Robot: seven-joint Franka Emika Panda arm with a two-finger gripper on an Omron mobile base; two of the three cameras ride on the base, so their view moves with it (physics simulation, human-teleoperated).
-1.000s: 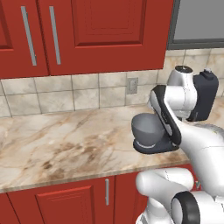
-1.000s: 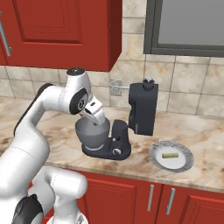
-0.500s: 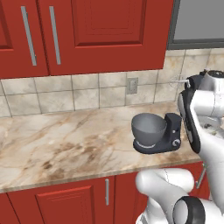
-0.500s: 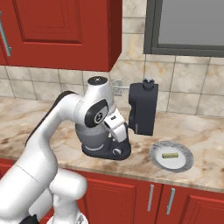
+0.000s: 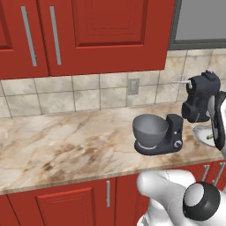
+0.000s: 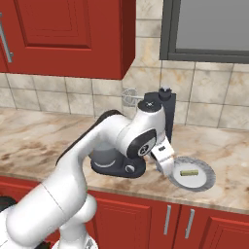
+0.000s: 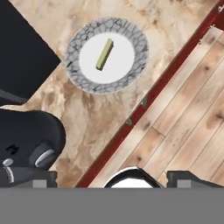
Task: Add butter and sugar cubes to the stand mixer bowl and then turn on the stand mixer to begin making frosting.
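Butter (image 7: 104,54) lies as a small yellowish-olive stick near the middle of a round grey plate (image 7: 83,81) with a crackled rim, and we take that plate as our landmark. In the right base view the same stick (image 6: 188,172) rests on the plate (image 6: 206,179), which sits on the marble surface (image 6: 39,136) close to its front edge.

Just left of the plate stands the stand mixer (image 6: 168,114), dark charcoal with its head tilted back. Its flat base with a small round knob (image 6: 130,168) is partly hidden behind our arm. From the left base view we see the stand mixer bowl (image 5: 150,130), grey and deep, seated on the mixer's base, on the mixer's far side from the plate.

Our hand (image 6: 164,163) hangs short of the plate, touching nothing. In the hand view its two dark fingertips (image 7: 186,178) stand wide apart at the bottom of the frame, with nothing between them, and the plate lies ahead of them, well apart.

Beyond the plate, red cabinet doors (image 6: 63,34) hang over the tiled wall, and more red doors (image 6: 141,219) run under the surface edge. A wooden floor (image 7: 192,122) shows below that edge.
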